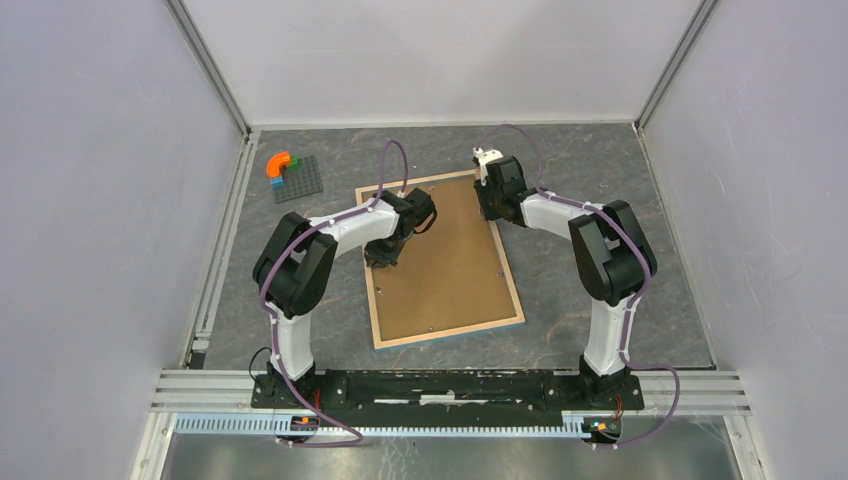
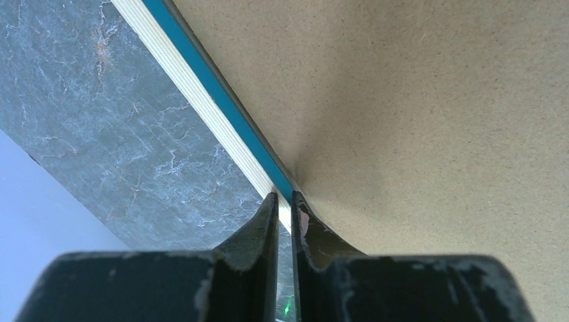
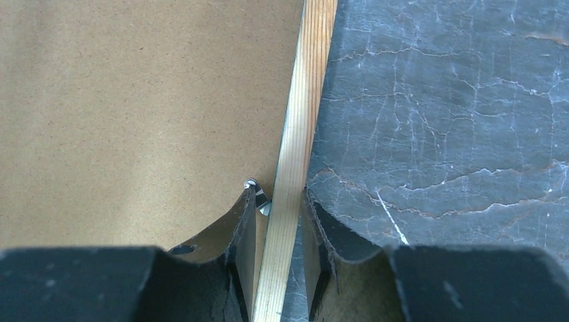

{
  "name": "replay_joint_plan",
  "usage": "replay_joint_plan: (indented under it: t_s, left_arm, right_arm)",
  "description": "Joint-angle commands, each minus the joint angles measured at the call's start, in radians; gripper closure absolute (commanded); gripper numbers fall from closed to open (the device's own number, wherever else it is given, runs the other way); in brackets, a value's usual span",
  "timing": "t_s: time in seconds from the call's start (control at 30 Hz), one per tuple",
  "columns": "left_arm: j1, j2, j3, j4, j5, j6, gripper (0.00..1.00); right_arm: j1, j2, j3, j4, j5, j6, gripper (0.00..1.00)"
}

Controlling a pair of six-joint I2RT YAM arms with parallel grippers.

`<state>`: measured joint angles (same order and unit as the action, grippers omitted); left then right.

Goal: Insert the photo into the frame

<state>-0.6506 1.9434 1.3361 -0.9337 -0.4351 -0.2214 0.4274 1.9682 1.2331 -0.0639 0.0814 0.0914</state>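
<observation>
Where the top view shows the dark grey marbled tabletop (image 1: 600, 180), the large thin rectangular picture frame (image 1: 450, 331) lies flat at its centre, long axis tilted slightly toward 11 o'clock. Light wood rim uppermost, with a bright blue strip showing along the 5 o'clock edge. Plain brown backing board (image 1: 450, 270) fills the rim, face up. Left gripper (image 1: 383, 255): at the frame's 9 o'clock edge; in the left wrist view its fingertips (image 2: 270, 204) stand almost together, pinched on the wood-and-blue rim that runs between them. Right gripper (image 1: 487, 205): at the frame's 1 o'clock corner; in the right wrist view its jaws are parted astride the wood rim, a narrow gap on each side, with one finger (image 3: 247, 201) touching a small metal tab (image 3: 260, 199) at the board's edge. Grey studded building plate (image 1: 297, 178) carrying an orange curved block (image 1: 280, 161): on the table at 10 o'clock, well apart from the frame.
</observation>
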Motion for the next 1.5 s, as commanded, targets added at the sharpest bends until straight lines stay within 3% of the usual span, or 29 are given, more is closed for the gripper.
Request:
replay_joint_plan:
  t_s: [0.0,0.13,0.3,0.37,0.47,0.6,0.9,1.03,1.1,1.2,1.3,1.47]
  left_arm:
    - [-0.017,0.019,0.003,0.062,0.073,0.007,0.84]
    - [-0.017,0.016,0.002,0.063,0.071,0.007,0.84]
    - [-0.017,0.01,0.003,0.062,0.072,0.009,0.84]
    - [-0.017,0.01,0.003,0.062,0.071,0.01,0.84]
    - [-0.017,0.009,0.003,0.062,0.07,0.01,0.84]
    - [-0.017,0.01,0.004,0.062,0.071,0.01,0.84]
    - [-0.017,0.012,0.004,0.063,0.07,0.01,0.84]
    - [-0.016,0.014,0.002,0.062,0.068,0.008,0.84]
    - [-0.017,0.016,0.003,0.062,0.068,0.009,0.84]
    - [-0.017,0.019,0.005,0.062,0.068,0.008,0.84]
    - [-0.015,0.024,0.005,0.062,0.068,0.007,0.84]
    - [0.002,0.071,0.027,0.062,0.12,-0.018,0.84]
  right_arm:
    - [0.006,0.024,-0.025,-0.003,-0.08,-0.083,1.0]
    - [0.004,0.03,0.015,-0.06,-0.121,-0.11,0.97]
    - [0.005,0.008,0.002,-0.091,-0.088,-0.106,0.61]
    - [0.005,-0.002,-0.012,-0.078,-0.071,-0.104,0.53]
    - [0.005,0.005,-0.005,-0.091,-0.062,-0.105,0.52]
    - [0.004,0.015,-0.004,-0.098,-0.055,-0.105,0.57]
    - [0.004,0.009,-0.037,-0.064,-0.068,-0.137,1.0]
    - [0.005,0.018,-0.029,-0.067,-0.08,-0.137,1.0]
    - [0.005,0.002,-0.035,-0.078,-0.074,-0.12,0.87]
    - [0.004,-0.039,-0.054,-0.12,-0.061,-0.093,0.6]
    - [0.005,-0.096,-0.124,-0.148,-0.078,-0.015,0.5]
    - [0.005,-0.242,-0.354,-0.06,-0.223,0.095,0.45]
